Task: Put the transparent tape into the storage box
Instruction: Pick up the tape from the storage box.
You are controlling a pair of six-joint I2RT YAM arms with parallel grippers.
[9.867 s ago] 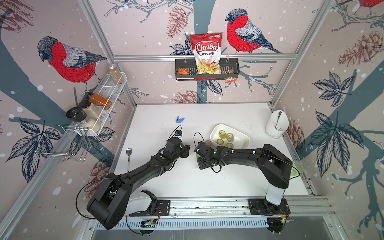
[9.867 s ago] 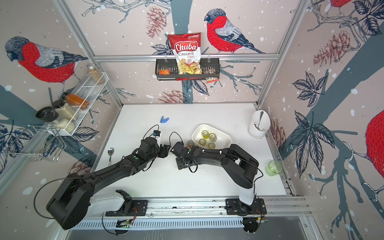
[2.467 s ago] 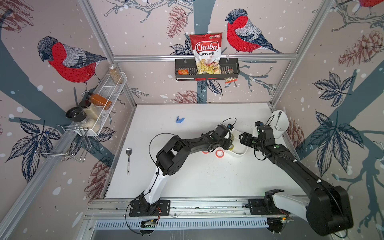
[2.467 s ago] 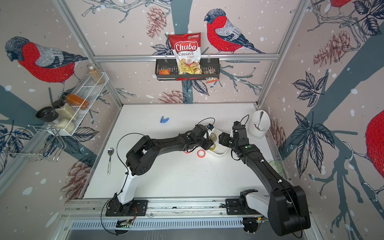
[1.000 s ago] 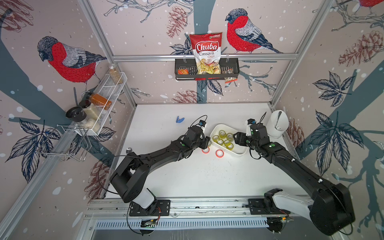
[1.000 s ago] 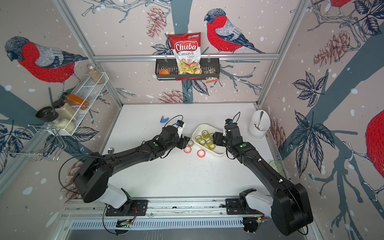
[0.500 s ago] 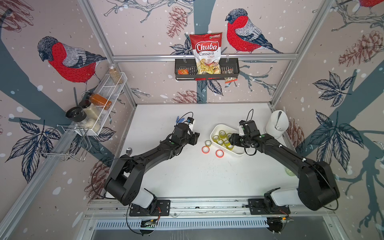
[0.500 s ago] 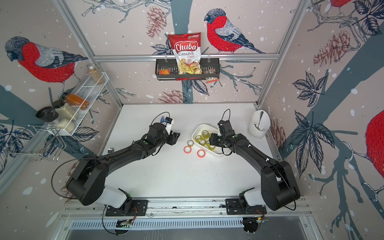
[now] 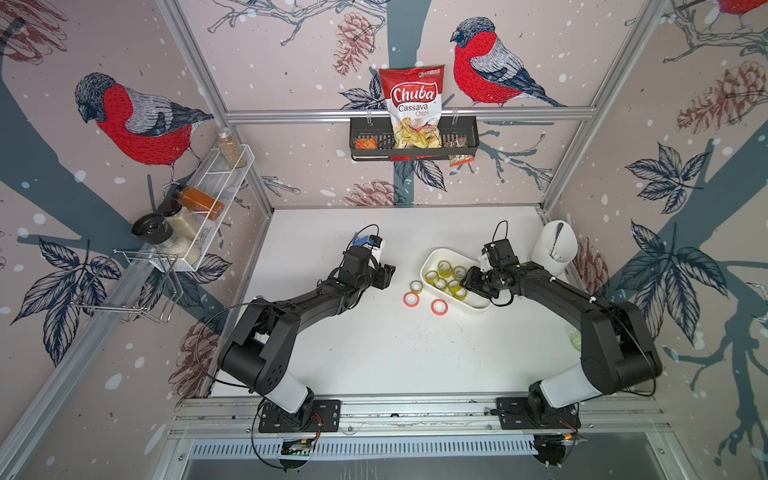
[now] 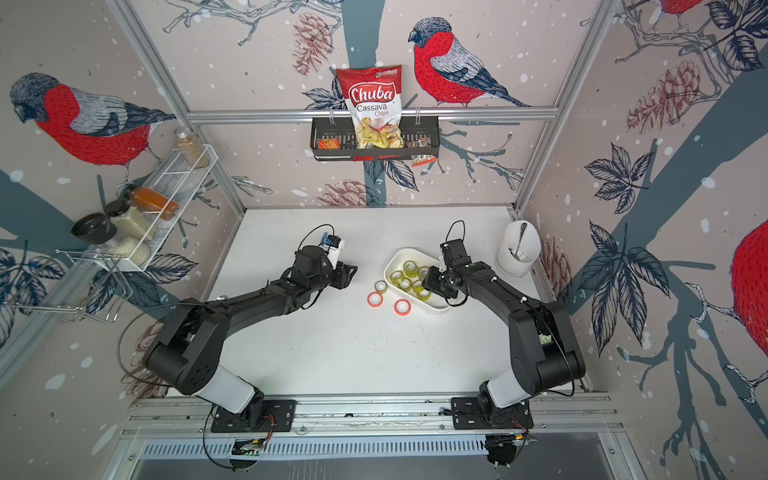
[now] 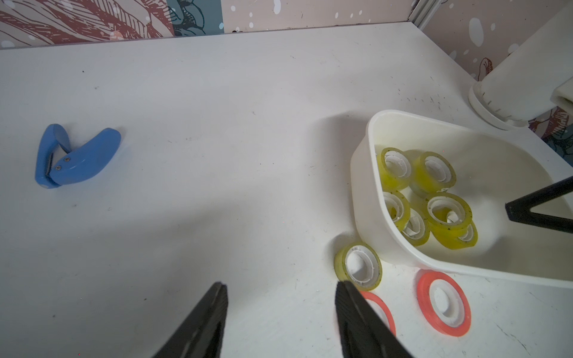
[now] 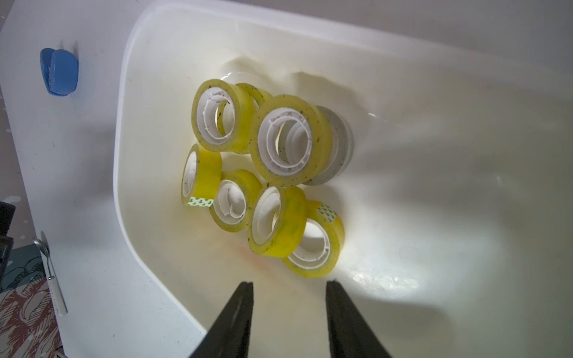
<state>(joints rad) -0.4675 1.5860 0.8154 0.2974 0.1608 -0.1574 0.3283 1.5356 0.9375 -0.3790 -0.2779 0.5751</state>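
Left wrist view: one clear yellowish tape roll [image 11: 359,268] lies flat on the table [image 11: 217,124], hole up, just beside the outer wall of the storage box [image 11: 366,198]; whether they touch I cannot tell. Both top views show the box's long side running from upper left to lower right of the frame, with that roll [image 9: 416,286] off its left edge.

The left gripper [image 11: 282,297] sits low in the frame, its jaws moderately apart with nothing between them. One finger hides part of a red roll [image 11: 387,313]; a second red roll [image 11: 443,307] shows whole.

Only the right wrist view shows the rolls in the box [image 12: 321,136] closely: some stand on edge, some lean on each other, and the count is unsure. The right gripper [image 12: 290,283] hangs over the box, jaws narrowly parted and holding nothing.

A blue cutter [image 11: 74,155] is plain in both wrist views but mostly hidden behind the left arm in the top views.
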